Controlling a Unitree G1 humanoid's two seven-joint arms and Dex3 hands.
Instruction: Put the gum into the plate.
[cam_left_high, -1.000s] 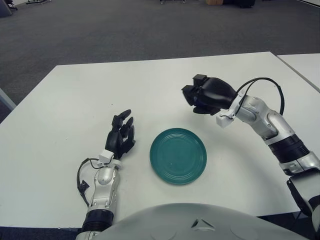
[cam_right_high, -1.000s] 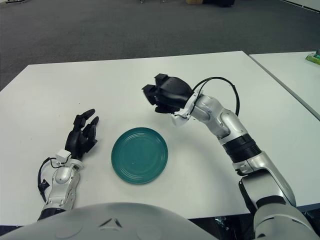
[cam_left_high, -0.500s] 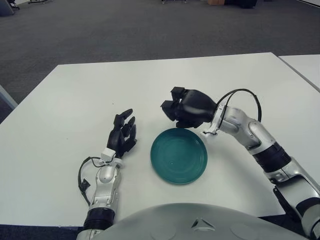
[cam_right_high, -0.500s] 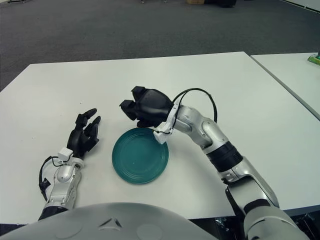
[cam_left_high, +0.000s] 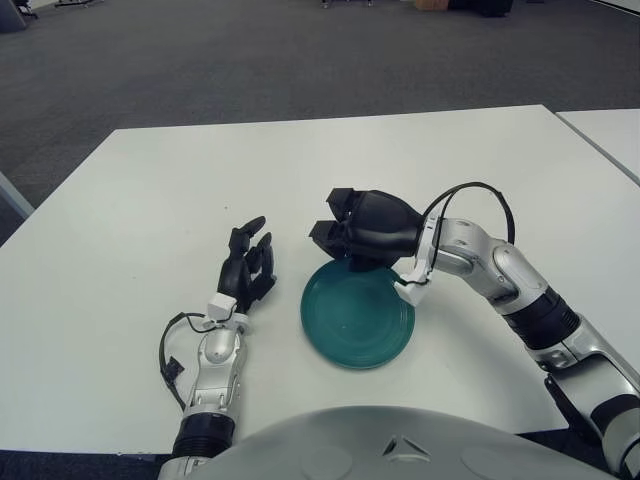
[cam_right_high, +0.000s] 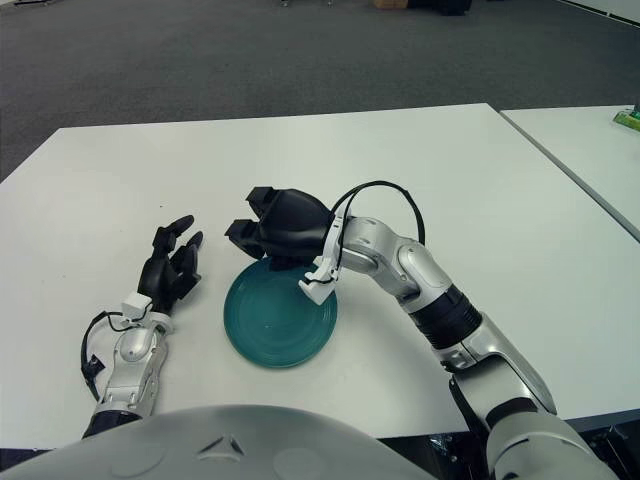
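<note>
Right hand (cam_left_high: 365, 232) had swung from mid-table to the far rim of the plate (cam_left_high: 357, 312).
Fingers curled shut; gum hidden, presumably inside. Best release lay over centre. Left hand (cam_left_high: 246, 270) lay spread beside the plate.

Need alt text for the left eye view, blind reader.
The right robot hand hovers, fingers curled, over the far rim of a teal plate on a white table; no gum is visible. The left robot hand shows left of the plate, fingers relaxed.
</note>
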